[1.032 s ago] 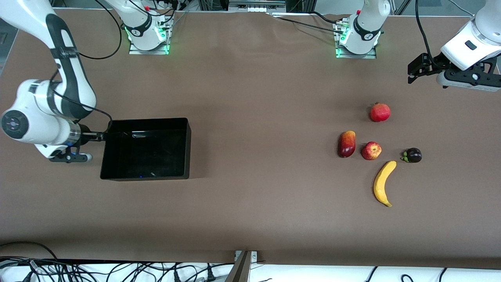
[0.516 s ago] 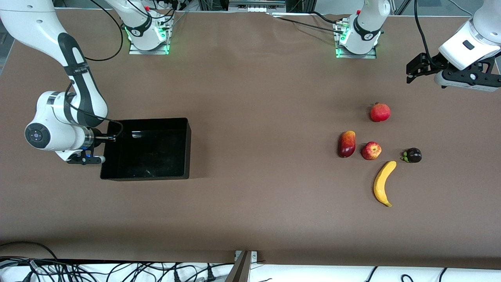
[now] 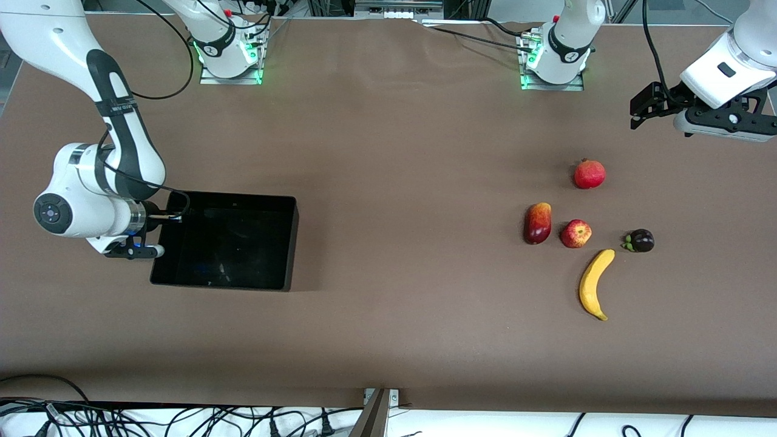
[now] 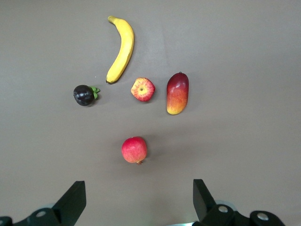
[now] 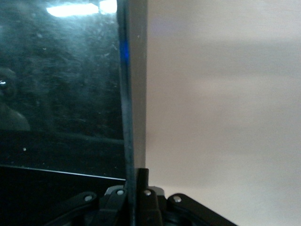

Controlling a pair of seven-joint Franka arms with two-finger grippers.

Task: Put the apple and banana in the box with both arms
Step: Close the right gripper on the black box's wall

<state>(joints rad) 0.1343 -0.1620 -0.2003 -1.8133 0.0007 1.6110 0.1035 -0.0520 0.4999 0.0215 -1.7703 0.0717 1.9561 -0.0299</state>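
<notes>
The black box (image 3: 292, 243) lies toward the right arm's end of the table. My right gripper (image 3: 176, 216) is shut on the box's end wall; the right wrist view shows the thin wall (image 5: 127, 94) running between its fingers (image 5: 142, 181). The apple (image 3: 575, 233) and the banana (image 3: 593, 284) lie on the table toward the left arm's end, the banana nearer the camera. Both also show in the left wrist view, the apple (image 4: 143, 89) and the banana (image 4: 121, 49). My left gripper (image 3: 644, 109) is open and empty in the air over bare table beside the fruits (image 4: 138, 200).
A dark-red-and-orange mango-like fruit (image 3: 538, 223) lies beside the apple. A red pomegranate (image 3: 589, 174) lies farther from the camera than the apple. A dark purple mangosteen (image 3: 640, 240) lies beside the banana's top. Brown table stretches between the box and the fruits.
The right gripper moved in onto the box's end wall. The box has since shifted a little toward the camera and looks slightly tilted. The left arm held still.
</notes>
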